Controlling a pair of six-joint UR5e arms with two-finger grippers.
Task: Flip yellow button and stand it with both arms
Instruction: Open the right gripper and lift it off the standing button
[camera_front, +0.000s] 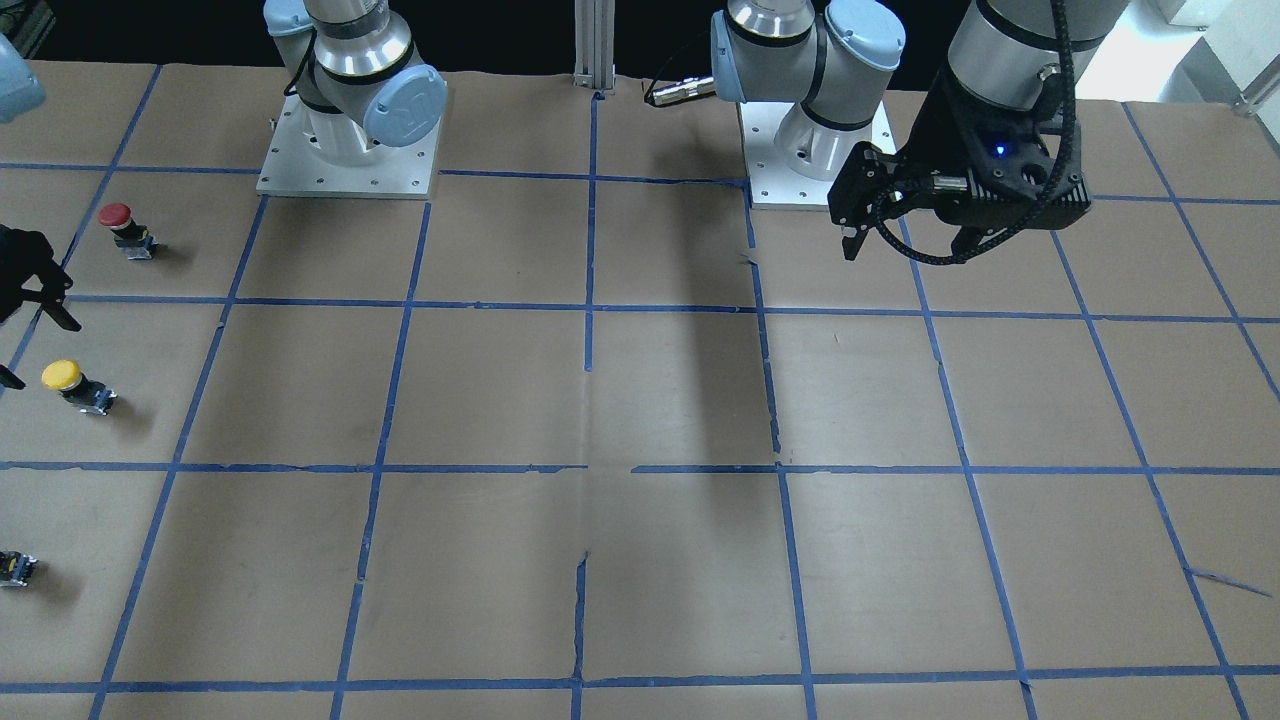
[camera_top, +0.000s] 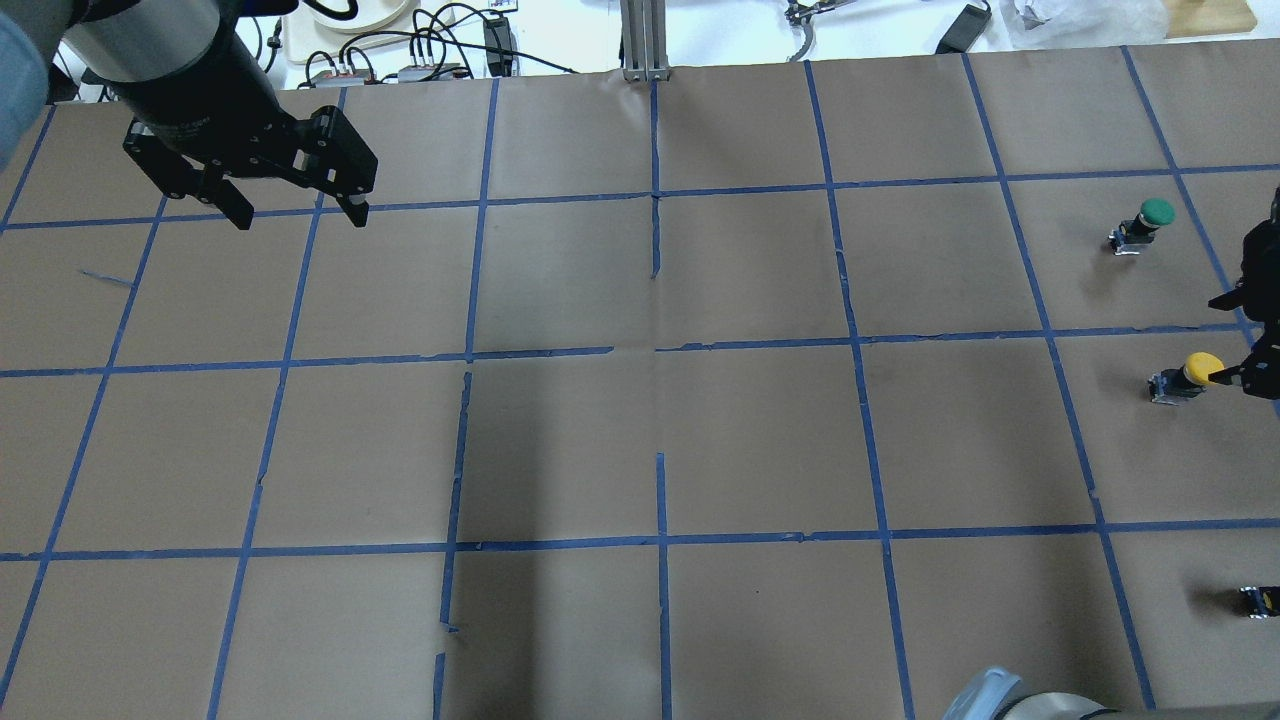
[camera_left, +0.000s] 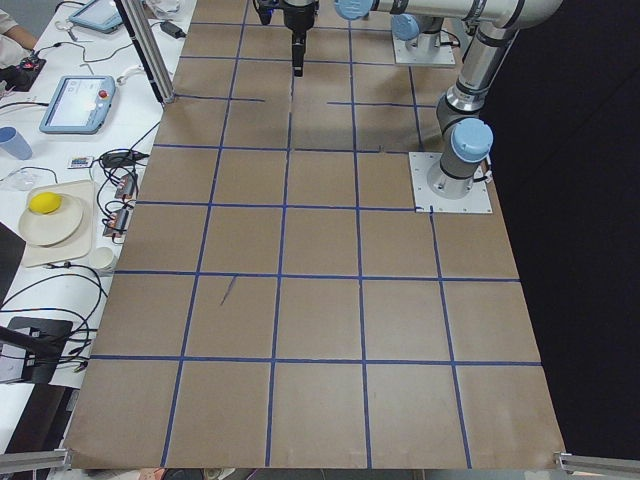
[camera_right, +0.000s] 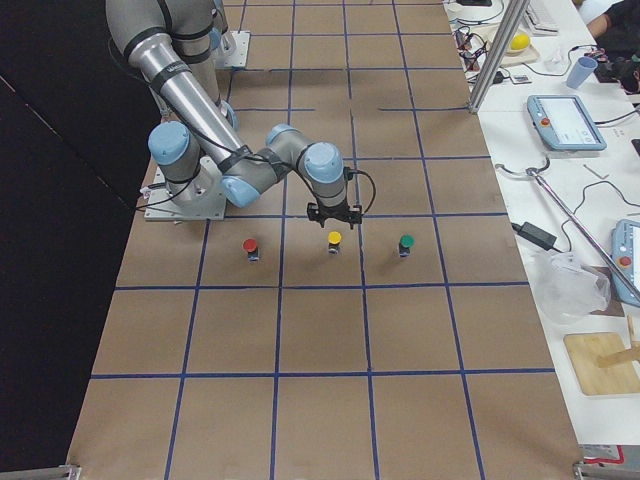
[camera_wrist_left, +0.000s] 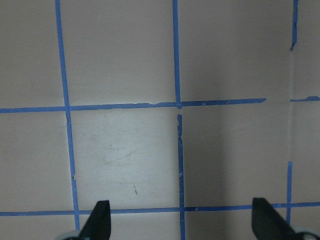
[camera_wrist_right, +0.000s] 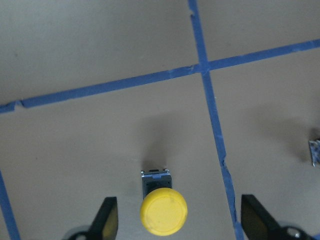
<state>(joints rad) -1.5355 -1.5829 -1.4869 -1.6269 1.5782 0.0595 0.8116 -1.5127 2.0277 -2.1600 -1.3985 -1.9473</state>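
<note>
While yellow button (camera_top: 1188, 374) stands near table's right edge, axis roughly vertical and cap up by my read, right gripper (camera_top: 1222, 340) hangs over it, fingers apart, well above cap. Left gripper (camera_top: 300, 220) also spread, well apart near far-left corner. Right arm nearer.

- A robotics lab: two industrial arms (camera_right: 190, 95) bolted through metal base plates (camera_front: 300, 180) onto a desk (camera_front: 680, 400).
- Brown paper covers the desk, marked into squares with blue tape (camera_top: 660, 540).
- Teach pendants (camera_left: 80, 103) and cables (camera_top: 430, 30) crowd the white side bench (camera_right: 600, 175).
- An aluminium post (camera_top: 645, 40) stands at the desk's edge.
</note>
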